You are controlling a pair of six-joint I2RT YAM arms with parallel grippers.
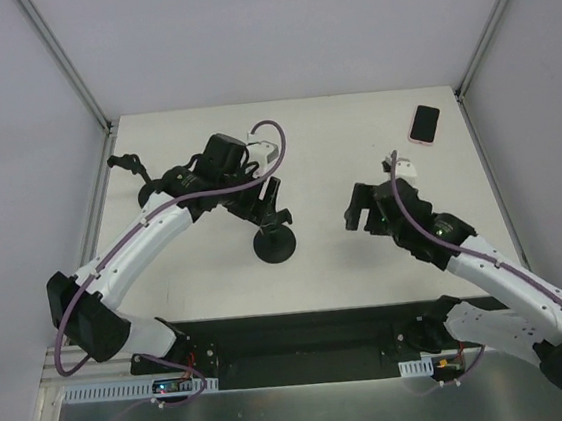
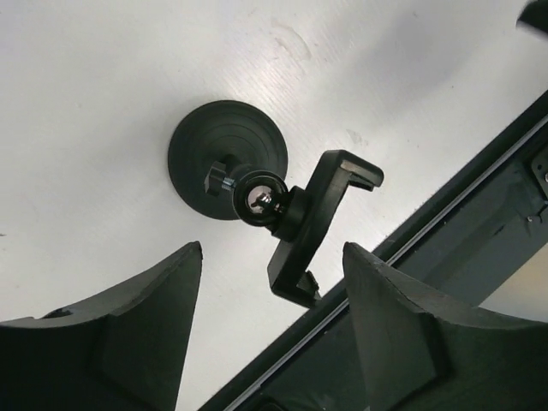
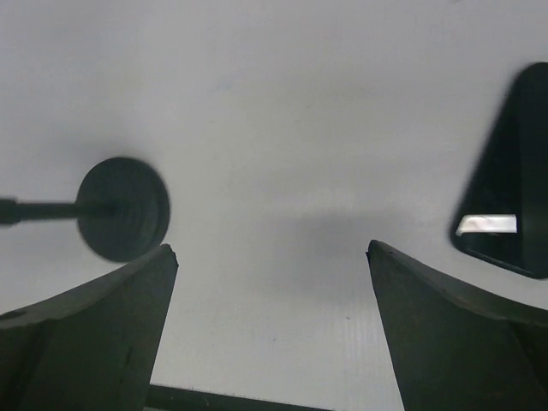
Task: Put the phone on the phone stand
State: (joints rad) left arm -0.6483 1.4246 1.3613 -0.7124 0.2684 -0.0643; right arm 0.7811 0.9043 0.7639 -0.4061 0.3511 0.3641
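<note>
The phone [image 1: 425, 124], with a black screen and pink case, lies flat at the table's far right; another black object's edge shows in the right wrist view [image 3: 512, 180]. The black phone stand stands mid-table on a round base [image 1: 276, 247]. The left wrist view shows its base [image 2: 224, 154], ball joint and clamp [image 2: 324, 218]. My left gripper [image 1: 265, 210] hovers just over the stand, open, with the clamp between the fingers [image 2: 272, 247] but untouched. My right gripper [image 1: 360, 218] is open and empty [image 3: 272, 247], between the stand and the phone.
A small black object [image 1: 128, 163] lies at the table's far left edge. A black strip [image 1: 304, 329] runs along the near edge, also in the left wrist view [image 2: 445, 223]. White walls with metal rails enclose the table.
</note>
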